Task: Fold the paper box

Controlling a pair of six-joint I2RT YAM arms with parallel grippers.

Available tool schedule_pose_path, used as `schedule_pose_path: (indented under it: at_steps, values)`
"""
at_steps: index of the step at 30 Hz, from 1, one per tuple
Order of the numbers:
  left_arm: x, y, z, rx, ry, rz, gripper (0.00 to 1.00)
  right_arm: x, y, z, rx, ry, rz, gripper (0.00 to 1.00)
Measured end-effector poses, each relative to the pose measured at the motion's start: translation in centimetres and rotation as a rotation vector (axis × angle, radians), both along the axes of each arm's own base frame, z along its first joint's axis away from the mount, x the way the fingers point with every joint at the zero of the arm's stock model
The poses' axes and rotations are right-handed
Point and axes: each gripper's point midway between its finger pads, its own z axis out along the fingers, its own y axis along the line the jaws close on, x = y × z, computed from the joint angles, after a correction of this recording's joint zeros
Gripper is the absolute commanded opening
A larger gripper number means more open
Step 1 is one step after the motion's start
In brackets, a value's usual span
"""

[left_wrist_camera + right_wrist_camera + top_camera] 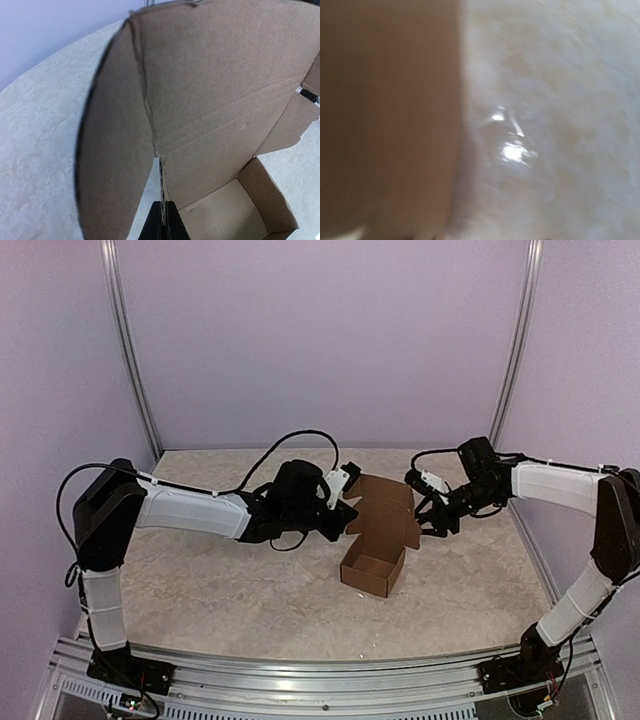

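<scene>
The left claw (163,212) is clamped shut. Its two dark fingers press together on a thin cardboard edge of the paper box (376,558), at the crease where the bowed side flap (112,150) meets the upright lid panel (220,90). Beyond the pinch, the box's open tray (227,212) sits on the counter (220,590), about midway between the two arms, with the lid standing up behind it. The right claw (430,517) hovers just beside the tab (290,125) on the lid's other side. Its jaws are partly open, but I cannot tell whether they touch the card.

The left grip is on a slim edge close to a crease, so a twist or pull could tear the card or let it slip free. The side flap is already curved and may buckle rather than fold along its score line. Nothing pins the tray, so a push from the right could slide or tip the box.

The right wrist view is only a brown smear against the pale counter and shows no fingers. From above, both arms crowd the lid's side edges. The left wrist view cuts off the tray's near corner.
</scene>
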Motion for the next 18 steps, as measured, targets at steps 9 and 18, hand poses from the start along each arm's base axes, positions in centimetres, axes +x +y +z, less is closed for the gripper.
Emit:
schedule_pose_path:
  at_steps: [9, 18]
  values:
    - [0.9, 2.2, 0.8, 0.079, -0.059, -0.117, 0.0, -1.9, 1.2, 1.3, 0.075, -0.008, 0.113, 0.53]
    - [-0.7, 0.9, 0.9, 0.053, -0.026, -0.161, 0.03, -3.8, 3.5, 1.2, 0.105, -0.004, 0.174, 0.53]
